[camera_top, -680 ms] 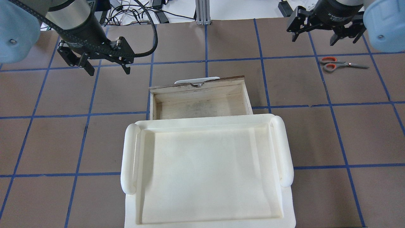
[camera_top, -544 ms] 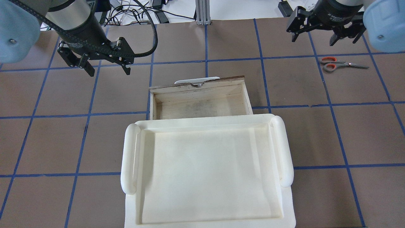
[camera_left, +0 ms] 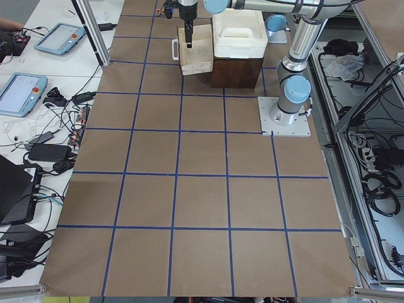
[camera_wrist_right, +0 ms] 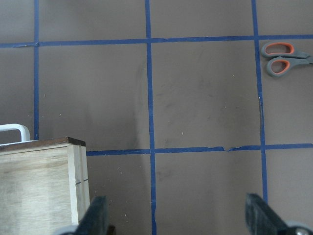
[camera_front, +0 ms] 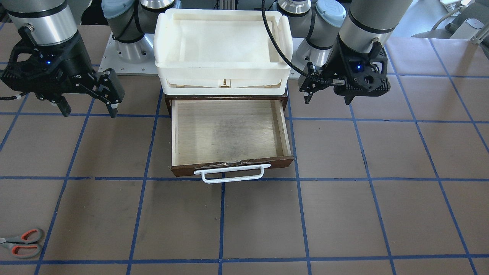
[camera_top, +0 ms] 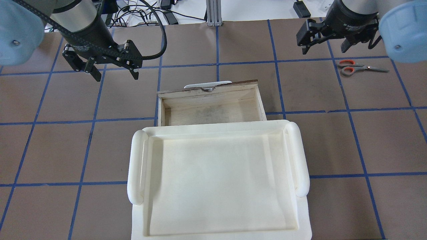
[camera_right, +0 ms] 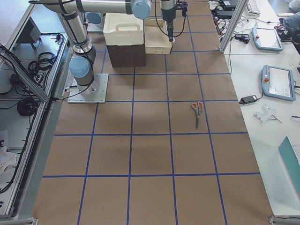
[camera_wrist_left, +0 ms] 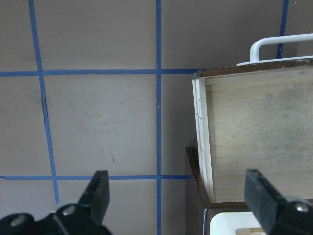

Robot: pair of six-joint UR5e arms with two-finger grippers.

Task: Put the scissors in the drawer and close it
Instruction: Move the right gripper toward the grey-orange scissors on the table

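Two grippers are held over the table, each with fingers spread wide and nothing between them. The scissors [camera_top: 362, 67] lie flat at the upper right of the overhead view, with the long axis across the frame, handles toward centre and blades toward the right edge. They sit just down-right of the right gripper [camera_top: 324, 47] and well apart from the left gripper [camera_top: 116, 76], so the right arm is judged nearer. The drawer [camera_front: 284, 126], at mid-frame, is pulled open and nothing is seen inside. The cream tray [camera_top: 217, 127] above it also holds nothing.
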